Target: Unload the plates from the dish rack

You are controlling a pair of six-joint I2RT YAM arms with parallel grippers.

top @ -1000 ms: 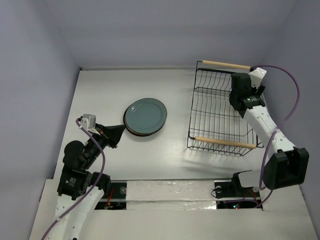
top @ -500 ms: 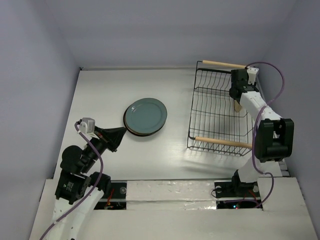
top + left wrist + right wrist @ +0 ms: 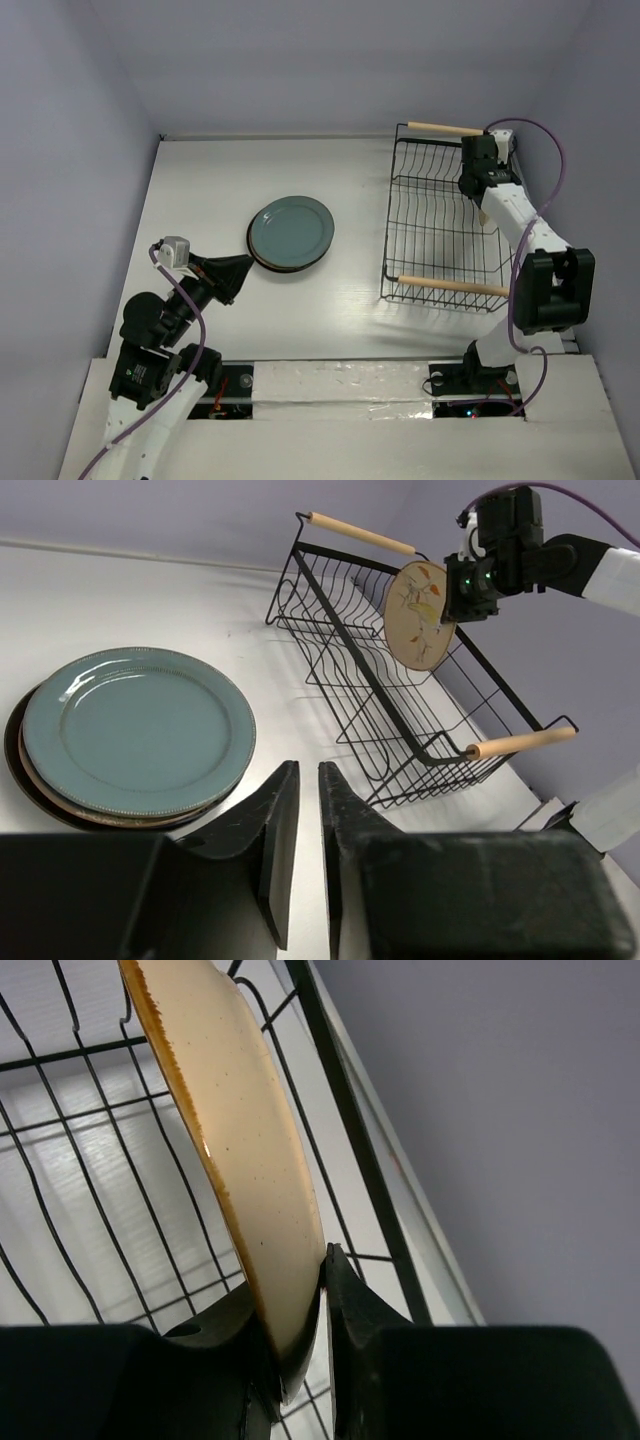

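The black wire dish rack (image 3: pixel 440 225) stands at the right of the table. One tan plate with a leaf motif (image 3: pixel 420 615) stands on edge in it, near its far right side. My right gripper (image 3: pixel 305 1290) is shut on that plate's (image 3: pixel 250 1150) rim, seen from the left wrist view at the right gripper (image 3: pixel 450 600). Several plates lie stacked left of the rack, a teal plate (image 3: pixel 290 230) on top. My left gripper (image 3: pixel 308 770) hovers over the table just left of the stack (image 3: pixel 135 730), its jaws a narrow gap apart with nothing between them.
The rack's wooden handles (image 3: pixel 455 286) lie at its near and far ends. The rack's wires (image 3: pixel 340 1110) run close beside the held plate. Purple walls close in the table at the back and the sides.
My right arm has moved slightly at the rack's far right and its jaws have closed on the tan plate. The rack has shifted slightly. My left jaws have parted a little.
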